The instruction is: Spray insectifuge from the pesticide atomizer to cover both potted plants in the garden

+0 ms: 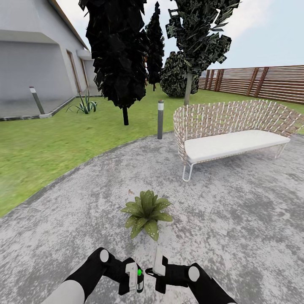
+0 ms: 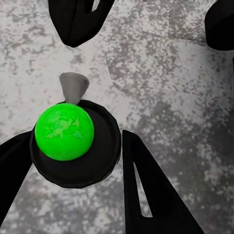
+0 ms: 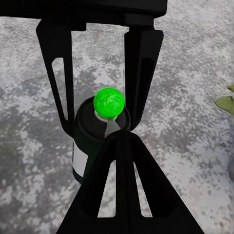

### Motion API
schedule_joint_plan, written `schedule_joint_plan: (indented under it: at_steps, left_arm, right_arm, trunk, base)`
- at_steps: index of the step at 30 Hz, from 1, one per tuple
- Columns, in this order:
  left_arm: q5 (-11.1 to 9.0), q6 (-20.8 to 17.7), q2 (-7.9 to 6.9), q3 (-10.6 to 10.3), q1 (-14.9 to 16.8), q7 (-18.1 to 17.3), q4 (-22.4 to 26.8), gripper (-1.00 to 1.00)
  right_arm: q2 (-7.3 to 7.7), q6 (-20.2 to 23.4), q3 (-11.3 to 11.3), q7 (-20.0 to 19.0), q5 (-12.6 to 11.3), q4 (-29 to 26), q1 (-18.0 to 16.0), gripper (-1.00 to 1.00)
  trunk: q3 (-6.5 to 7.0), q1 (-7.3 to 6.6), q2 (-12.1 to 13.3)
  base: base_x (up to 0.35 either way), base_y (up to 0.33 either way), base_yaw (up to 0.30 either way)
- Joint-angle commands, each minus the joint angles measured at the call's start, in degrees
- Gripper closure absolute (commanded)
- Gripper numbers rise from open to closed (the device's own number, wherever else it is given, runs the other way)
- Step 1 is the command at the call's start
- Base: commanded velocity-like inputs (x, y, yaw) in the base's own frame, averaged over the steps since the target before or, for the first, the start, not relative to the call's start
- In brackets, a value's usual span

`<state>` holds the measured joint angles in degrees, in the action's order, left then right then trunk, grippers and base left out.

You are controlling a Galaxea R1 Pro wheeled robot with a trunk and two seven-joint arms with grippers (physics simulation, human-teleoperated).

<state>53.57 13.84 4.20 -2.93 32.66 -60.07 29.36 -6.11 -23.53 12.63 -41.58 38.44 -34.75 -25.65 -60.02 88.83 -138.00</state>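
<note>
The pesticide atomizer [image 1: 139, 278], a dark bottle with a bright green top and a pale label, stands upright in my left gripper [image 1: 134, 278], which is shut on it. In the left wrist view its green top [image 2: 64, 131] sits between the black fingers [image 2: 146, 190]. My right gripper [image 1: 157, 265] hovers just beside the bottle, shut and empty; its tips meet in front of the atomizer [image 3: 108, 103]. A potted plant [image 1: 146, 212], a low rosette of pointed green leaves, sits on the stone patio [image 1: 236, 211] a short way ahead of both grippers.
A woven bench [image 1: 232, 135] with a white cushion stands ahead to the right. A grey bollard lamp [image 1: 160, 119] marks the patio edge, another [image 1: 36, 100] stands by the house. Lawn [image 1: 50, 143], dark trees [image 1: 120, 55], an agave [image 1: 86, 105] and a slatted fence [image 1: 261, 82] lie beyond.
</note>
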Motion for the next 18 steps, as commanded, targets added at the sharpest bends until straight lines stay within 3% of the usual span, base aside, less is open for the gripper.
schedule_joint_plan:
  at_steps: [1, 18]
  left_arm:
    - [0.35, 0.4, 0.02, 0.03, 0.03, 0.0, 0.08, 1.0]
    - [0.13, 0.4, 0.55, 0.21, 0.04, 0.22, -0.01, 1.0]
  right_arm:
    - [-0.01, -0.29, -0.06, 0.01, 0.48, -0.05, -0.02, 1.0]
    - [0.0, -0.29, -0.06, 0.01, 0.44, -0.08, -0.02, 1.0]
  trunk:
    - [-0.05, -0.01, -0.02]
    - [-0.05, -0.01, -0.02]
  base:
    - [0.0, 0.0, 0.0]
    - [0.0, 0.0, 0.0]
